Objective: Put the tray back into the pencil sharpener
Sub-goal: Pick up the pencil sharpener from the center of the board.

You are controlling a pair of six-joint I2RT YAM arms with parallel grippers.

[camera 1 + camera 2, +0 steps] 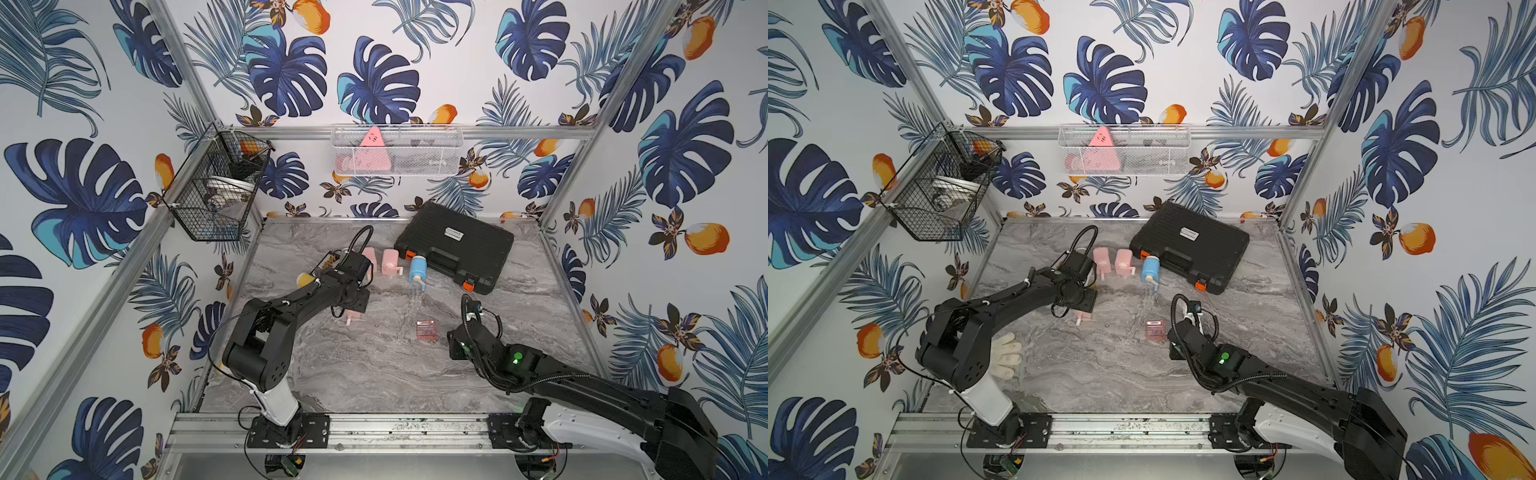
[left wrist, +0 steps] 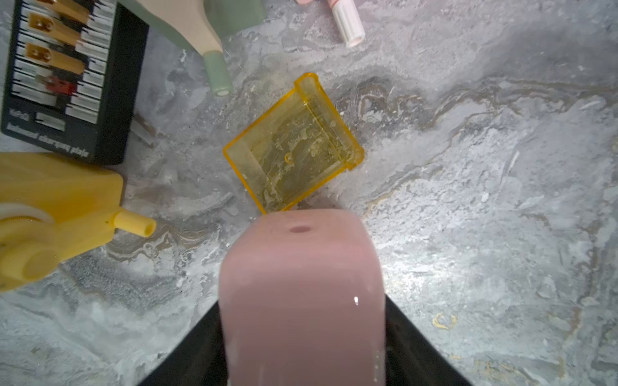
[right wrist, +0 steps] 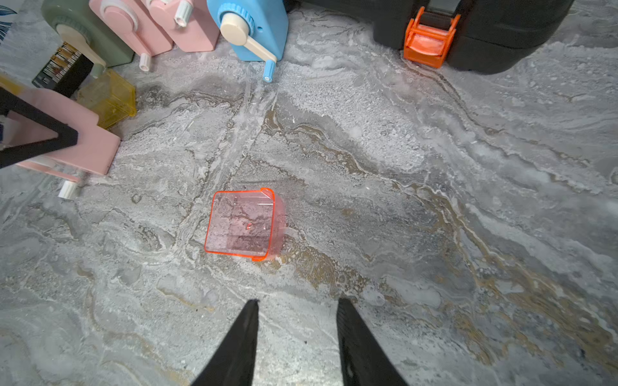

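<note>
- Left end effector (image 2: 301, 327) clenched on the pink pencil sharpener (image 2: 299, 264). The pink body fills the gap between its black fingers (image 2: 197, 337).
- Right end effector (image 3: 298, 304) released, fingers apart, nothing between them, above bare desk (image 3: 451, 207).
- Pink see-through tray (image 3: 242, 224) lies on the desk just ahead of the right end effector, well apart from the gripped sharpener. In both top views it sits between the two arms.
- Yellow tray (image 2: 294, 143) lies just beyond the gripped sharpener, with a yellow sharpener (image 2: 50, 214) near it.
</note>
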